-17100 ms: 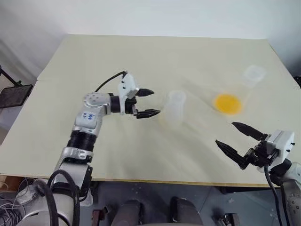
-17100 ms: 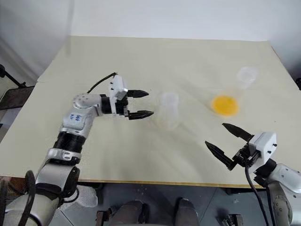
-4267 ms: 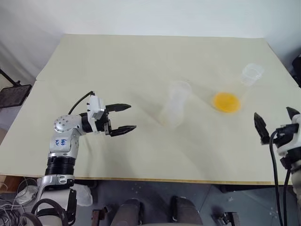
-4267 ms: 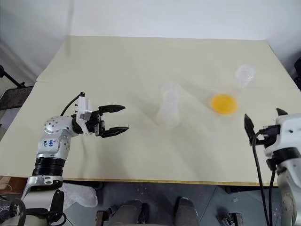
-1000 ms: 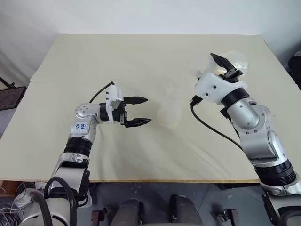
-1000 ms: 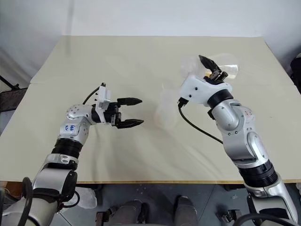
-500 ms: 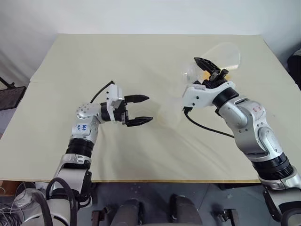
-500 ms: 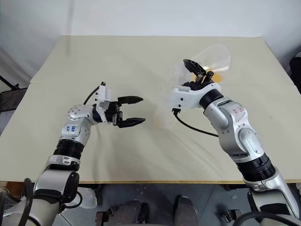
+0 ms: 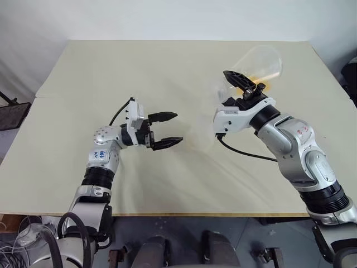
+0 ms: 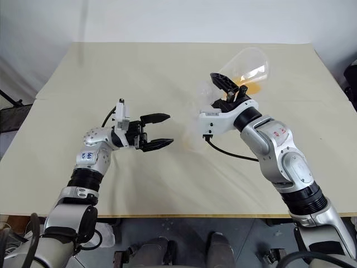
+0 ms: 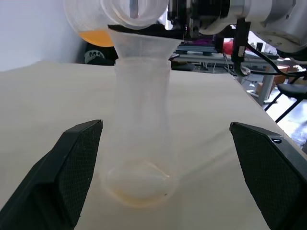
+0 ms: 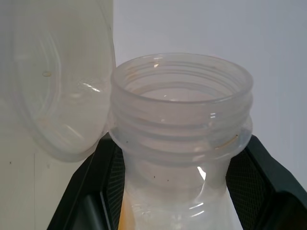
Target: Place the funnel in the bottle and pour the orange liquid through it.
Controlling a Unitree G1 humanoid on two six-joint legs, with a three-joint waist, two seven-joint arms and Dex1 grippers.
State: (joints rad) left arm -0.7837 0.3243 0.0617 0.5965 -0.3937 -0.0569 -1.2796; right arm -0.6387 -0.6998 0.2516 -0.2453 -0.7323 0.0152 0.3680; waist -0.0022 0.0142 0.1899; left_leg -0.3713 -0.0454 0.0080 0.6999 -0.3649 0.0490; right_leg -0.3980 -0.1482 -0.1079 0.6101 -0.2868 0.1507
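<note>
Head view: right gripper (image 9: pixel 244 89) clamped on clear round flask (image 9: pixel 258 62) of bright orange liquid (image 9: pixel 260 85), upper right — tipped sideways.

Left wrist view: left gripper (image 11: pixel 170 175) spread wide around slim clear bottle (image 11: pixel 142 124), centre; clear plastic funnel (image 11: pixel 142 42) on top.

Right wrist view: flask neck beside funnel rim — best tipped slowly, mouth over funnel.

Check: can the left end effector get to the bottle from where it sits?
Probably yes. The left end effector is open, aimed at the bottle, which stands framed between its fingers with bare table between. The right end effector tilts the flask above the funnel, not blocking.
</note>
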